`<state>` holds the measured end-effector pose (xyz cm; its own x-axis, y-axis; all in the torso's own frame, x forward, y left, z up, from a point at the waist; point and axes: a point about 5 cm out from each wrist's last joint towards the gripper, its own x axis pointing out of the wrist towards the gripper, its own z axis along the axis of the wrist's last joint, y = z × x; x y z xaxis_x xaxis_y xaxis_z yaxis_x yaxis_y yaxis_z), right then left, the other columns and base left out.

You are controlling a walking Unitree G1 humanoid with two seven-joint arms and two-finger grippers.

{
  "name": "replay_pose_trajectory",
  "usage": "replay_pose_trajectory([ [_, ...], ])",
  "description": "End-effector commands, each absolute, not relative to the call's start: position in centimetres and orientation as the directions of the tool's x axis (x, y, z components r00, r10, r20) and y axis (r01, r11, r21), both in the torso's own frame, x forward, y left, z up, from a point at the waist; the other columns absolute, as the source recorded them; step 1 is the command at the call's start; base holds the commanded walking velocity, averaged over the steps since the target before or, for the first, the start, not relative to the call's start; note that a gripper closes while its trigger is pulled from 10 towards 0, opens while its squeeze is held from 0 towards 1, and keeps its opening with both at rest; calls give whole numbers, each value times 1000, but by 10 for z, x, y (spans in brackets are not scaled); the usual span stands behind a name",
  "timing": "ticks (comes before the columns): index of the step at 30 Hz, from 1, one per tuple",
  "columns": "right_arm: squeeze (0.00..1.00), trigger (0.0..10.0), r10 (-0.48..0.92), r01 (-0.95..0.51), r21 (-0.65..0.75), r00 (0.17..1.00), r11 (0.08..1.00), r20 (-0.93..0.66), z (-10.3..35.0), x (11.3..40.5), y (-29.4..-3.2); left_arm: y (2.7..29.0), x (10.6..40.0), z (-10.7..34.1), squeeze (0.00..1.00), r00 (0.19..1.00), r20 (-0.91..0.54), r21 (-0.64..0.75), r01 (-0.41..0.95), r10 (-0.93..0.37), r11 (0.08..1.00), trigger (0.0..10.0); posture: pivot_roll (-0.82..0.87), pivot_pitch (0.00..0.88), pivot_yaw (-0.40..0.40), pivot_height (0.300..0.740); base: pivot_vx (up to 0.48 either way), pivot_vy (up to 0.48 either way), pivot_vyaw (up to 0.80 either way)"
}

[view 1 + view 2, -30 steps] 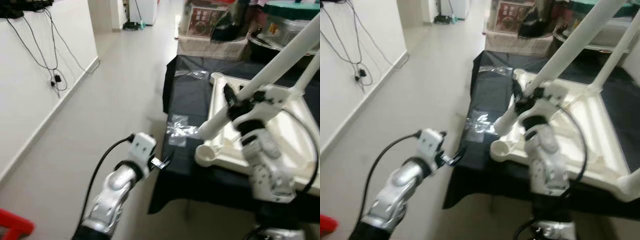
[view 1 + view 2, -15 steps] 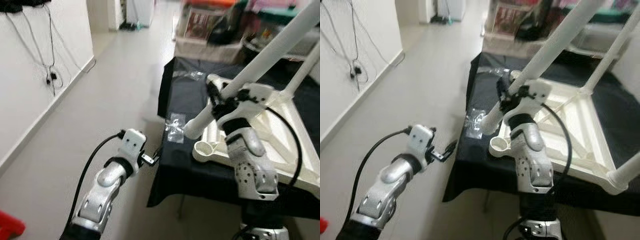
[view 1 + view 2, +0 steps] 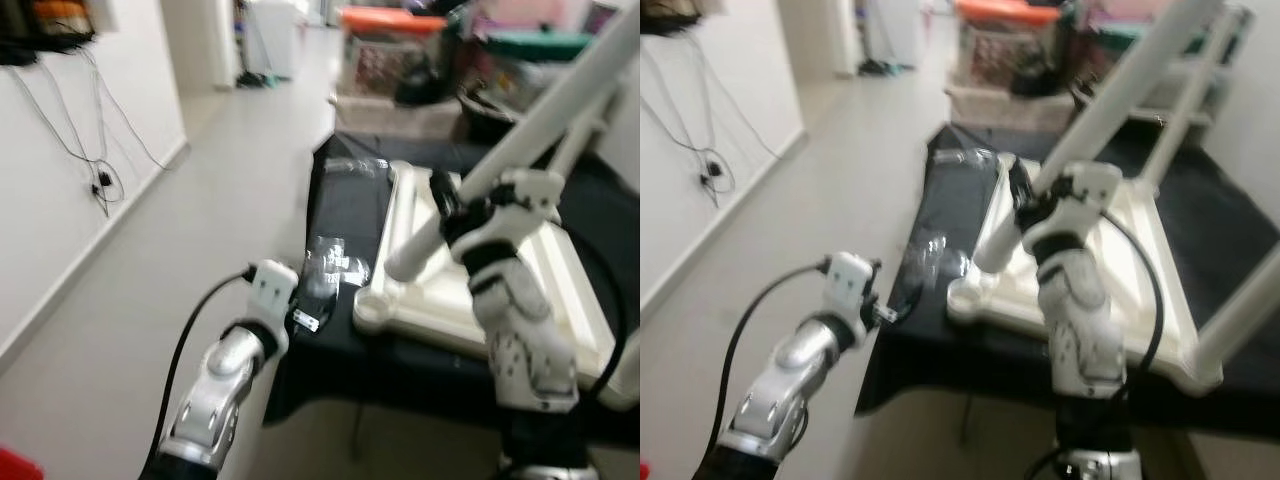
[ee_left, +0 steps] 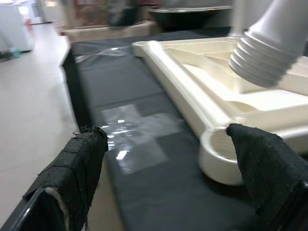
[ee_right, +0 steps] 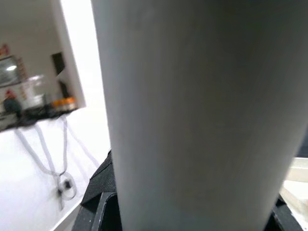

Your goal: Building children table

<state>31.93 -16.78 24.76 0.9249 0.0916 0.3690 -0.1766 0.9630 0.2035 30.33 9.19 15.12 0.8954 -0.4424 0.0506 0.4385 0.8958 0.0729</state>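
An upturned white children's table top (image 3: 440,300) lies on a black-covered table. Its near-left corner has an open round socket (image 3: 373,300), seen close in the left wrist view (image 4: 219,149). My right gripper (image 3: 450,205) is shut on a long white table leg (image 3: 540,120), held slanting, its threaded end (image 3: 400,262) hanging just above and beside that socket. In the right wrist view the leg (image 5: 192,120) sits right against the camera. My left gripper (image 3: 305,320) stands open at the table's near-left edge, its fingers (image 4: 77,168) apart with nothing between them.
Strips of clear tape are stuck on the black cloth left of the table top. Other white legs (image 3: 1250,310) stand in the frame's right corners. Boxes and a dark bowl (image 3: 495,110) crowd the far end. Bare floor (image 3: 200,230) and a wall with cables lie to the left.
The whole view has shifted as the camera moved. My left gripper now sits nearer the table's edge. The right gripper still holds the leg close to the corner socket.
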Motion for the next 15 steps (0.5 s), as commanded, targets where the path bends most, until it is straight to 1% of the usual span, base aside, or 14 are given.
replay_pose_trajectory([
  [1,0,10000,106,-192,201,921,961,375,250,319,-164,98,305,144,0,908,15,58,417,-419,907,10000,77,57,-103,740,0,0,0],
  [11,0,10000,144,-227,187,915,956,377,251,318,-162,97,305,146,0,913,19,45,406,-407,913,10000,75,47,-106,740,0,0,0],
  [13,0,10000,182,-259,175,913,950,364,251,321,-162,91,302,146,0,899,25,19,438,-438,899,10000,75,47,-106,740,0,0,0],
  [14,0,10000,200,-262,151,920,953,338,250,328,-165,86,298,147,0,883,30,9,469,-469,883,10000,74,54,-106,740,0,0,0],
  [15,0,10000,200,-262,151,920,953,338,250,328,-165,86,298,147,0,883,30,9,469,-469,883,10000,74,54,-106,740,0,0,0],
])
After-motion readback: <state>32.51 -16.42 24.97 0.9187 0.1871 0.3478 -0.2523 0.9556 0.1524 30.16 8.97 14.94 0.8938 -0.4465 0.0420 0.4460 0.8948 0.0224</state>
